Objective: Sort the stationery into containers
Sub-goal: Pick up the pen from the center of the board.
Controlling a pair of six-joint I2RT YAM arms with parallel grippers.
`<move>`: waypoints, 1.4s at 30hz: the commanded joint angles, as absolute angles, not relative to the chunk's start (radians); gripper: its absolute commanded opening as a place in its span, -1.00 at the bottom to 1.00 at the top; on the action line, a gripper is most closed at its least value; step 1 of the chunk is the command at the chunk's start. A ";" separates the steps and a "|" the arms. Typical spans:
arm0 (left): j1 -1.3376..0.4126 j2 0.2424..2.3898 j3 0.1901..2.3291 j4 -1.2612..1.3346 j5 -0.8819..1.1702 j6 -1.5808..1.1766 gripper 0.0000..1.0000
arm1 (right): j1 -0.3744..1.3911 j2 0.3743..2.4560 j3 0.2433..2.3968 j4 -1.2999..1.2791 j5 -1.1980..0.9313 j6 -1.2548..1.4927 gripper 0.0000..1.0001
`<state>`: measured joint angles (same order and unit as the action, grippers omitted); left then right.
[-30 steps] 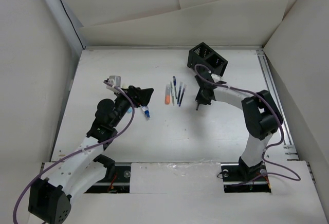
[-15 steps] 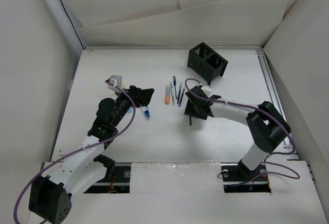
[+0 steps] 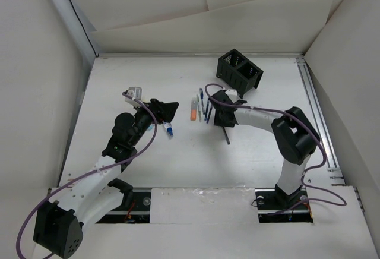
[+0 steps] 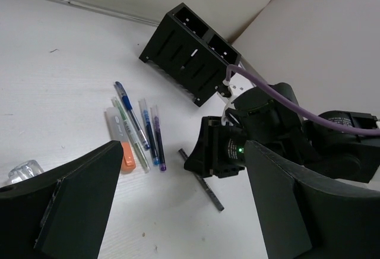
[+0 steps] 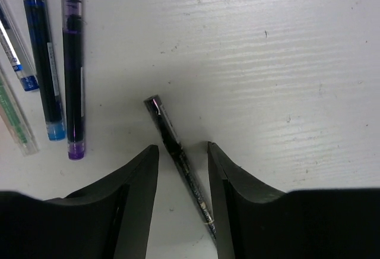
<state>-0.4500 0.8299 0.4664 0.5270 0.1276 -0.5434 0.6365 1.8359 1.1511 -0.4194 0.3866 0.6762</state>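
The right arm (image 3: pixel 295 137) rises from its near-right base, bends at the elbow and reaches left to mid-table. Its right gripper (image 5: pixel 181 148) points down at the table (image 3: pixel 261 158), just right of the pens. Its fingers (image 5: pixel 138 196) are a narrow gap apart. They straddle the dark pen (image 5: pixel 172 146), which lies flat on the table with a sliver of space on each side, so it is not gripped.

The left arm (image 3: pixel 122 137) stretches from the near-left corner toward the far right. The left gripper (image 3: pixel 165 111) sits left of the pens, its jaws spread wide and holding nothing.

There is one black organiser (image 3: pixel 239 72), standing far of the right gripper, and two of its top openings show. Four thin pens (image 4: pixel 148 131) lie side by side left of the right gripper, their long axes running near to far and roughly parallel. The single dark pen also runs near to far. Its far end is under the right gripper and its near end leans slightly right.

One grey marker (image 3: pixel 193 106) lies along the left side of the row, its orange end nearest. One stubby white-blue marker (image 3: pixel 168 129) lies just near of the left gripper, its blue end nearer.
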 commanded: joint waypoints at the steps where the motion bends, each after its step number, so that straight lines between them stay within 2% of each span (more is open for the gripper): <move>1: -0.453 0.825 0.472 0.578 0.141 -0.549 0.60 | 0.632 1.874 1.195 -0.428 0.431 0.646 -0.13; 10: -0.453 0.834 0.472 0.578 0.141 -0.549 0.58 | 0.601 1.936 1.262 -0.429 0.422 0.606 -0.18; 12: -0.453 0.834 0.472 0.578 0.141 -0.549 0.58 | 0.601 1.947 1.262 -0.430 0.422 0.597 -0.33; 17: -0.453 0.844 0.472 0.588 0.150 -0.549 0.58 | 0.592 1.968 1.293 -0.430 0.422 0.588 -0.49; 20: -0.453 0.844 0.472 0.588 0.150 -0.549 0.58 | 0.592 1.968 1.293 -0.430 0.422 0.588 -0.75; 21: -0.453 0.844 0.472 0.588 0.150 -0.549 0.58 | 0.583 1.951 1.284 -0.430 0.422 0.588 -0.89; 23: -0.453 0.844 0.472 0.588 0.150 -0.549 0.58 | 0.583 1.915 1.261 -0.417 0.422 0.588 -0.99; 27: -0.453 0.853 0.472 0.597 0.160 -0.549 0.58 | 0.574 1.757 1.226 -0.402 0.422 0.597 -1.00; 32: -0.453 0.862 0.472 0.597 0.160 -0.549 0.58 | 0.509 1.565 1.325 -0.353 0.422 0.566 -1.00; 37: -0.453 0.881 0.472 0.607 0.187 -0.549 0.58 | 0.352 1.588 1.482 -0.255 0.482 0.592 -1.00; 42: -0.453 0.900 0.472 0.627 0.207 -0.549 0.58 | 0.246 1.745 1.701 -0.164 0.546 0.617 -1.00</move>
